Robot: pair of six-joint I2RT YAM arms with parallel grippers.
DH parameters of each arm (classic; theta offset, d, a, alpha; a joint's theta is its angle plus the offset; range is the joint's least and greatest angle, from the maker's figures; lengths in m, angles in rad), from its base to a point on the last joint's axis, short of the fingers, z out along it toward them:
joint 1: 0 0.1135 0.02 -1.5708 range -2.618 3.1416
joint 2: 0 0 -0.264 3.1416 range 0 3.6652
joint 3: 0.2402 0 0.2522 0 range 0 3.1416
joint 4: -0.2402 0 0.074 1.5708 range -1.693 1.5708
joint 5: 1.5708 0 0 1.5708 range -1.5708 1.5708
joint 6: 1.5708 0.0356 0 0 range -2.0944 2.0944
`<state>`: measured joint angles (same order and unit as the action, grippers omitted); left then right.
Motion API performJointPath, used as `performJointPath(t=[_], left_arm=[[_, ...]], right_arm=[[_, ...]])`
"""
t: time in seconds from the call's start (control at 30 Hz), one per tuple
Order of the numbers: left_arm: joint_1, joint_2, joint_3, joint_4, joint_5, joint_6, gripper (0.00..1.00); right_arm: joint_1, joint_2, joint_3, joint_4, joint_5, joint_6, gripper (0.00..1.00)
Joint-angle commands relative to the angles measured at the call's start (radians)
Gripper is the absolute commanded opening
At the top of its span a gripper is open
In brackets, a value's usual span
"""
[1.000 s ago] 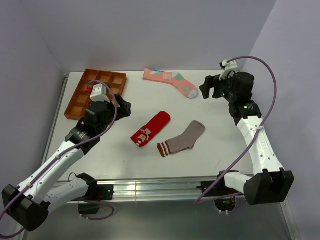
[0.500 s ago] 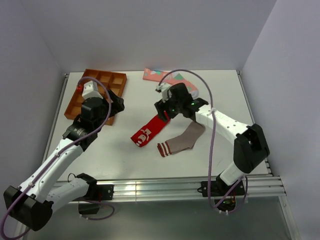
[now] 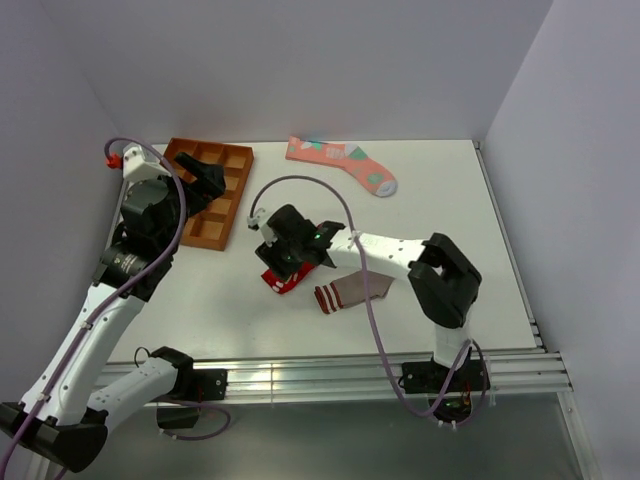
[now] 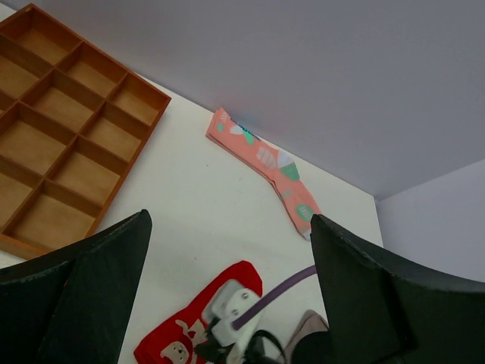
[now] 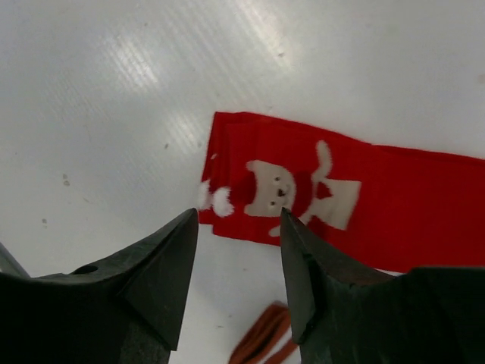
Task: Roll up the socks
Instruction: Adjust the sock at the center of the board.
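The red sock (image 5: 394,189) with a white bear mark lies flat on the table. My right gripper (image 5: 236,220) is open and empty, hovering just above the sock's marked end; in the top view the gripper (image 3: 279,263) covers most of the red sock (image 3: 279,283). The grey-brown sock (image 3: 352,290) lies just right of it, and its maroon-and-white cuff (image 5: 265,345) shows below my fingers. The salmon-pink sock (image 3: 340,158) lies at the back, also in the left wrist view (image 4: 265,163). My left gripper (image 3: 205,178) is open and empty, raised over the tray, far from the socks.
An orange-brown compartment tray (image 3: 232,190) stands at the back left, also in the left wrist view (image 4: 68,159). The right arm's purple cable (image 3: 300,182) arcs over the table's middle. Walls close the back and both sides.
My right arm has swung from the far right across the table to above the red sock. My left arm has drawn back and up to the left, over the tray.
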<state>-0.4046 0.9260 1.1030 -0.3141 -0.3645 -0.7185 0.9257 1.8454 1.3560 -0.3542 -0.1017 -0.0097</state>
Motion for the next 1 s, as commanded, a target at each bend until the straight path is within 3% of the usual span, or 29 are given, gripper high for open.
performJointPath(t=[0.0, 0.13, 0.97], left_arm=[[0.007, -0.001, 0.046, -0.011, -0.002, 0.007, 0.91], [0.01, 0.002, 0.046, -0.013, 0.001, 0.01, 0.91], [0.05, -0.019, -0.037, 0.013, 0.067, 0.013, 0.91]], right_arm=[[0.036, 0.049, 0.072, -0.003, 0.053, 0.053, 0.54], [0.068, 0.09, 0.103, -0.009, 0.086, 0.065, 0.49], [0.117, 0.176, 0.126, -0.043, 0.142, 0.068, 0.51]])
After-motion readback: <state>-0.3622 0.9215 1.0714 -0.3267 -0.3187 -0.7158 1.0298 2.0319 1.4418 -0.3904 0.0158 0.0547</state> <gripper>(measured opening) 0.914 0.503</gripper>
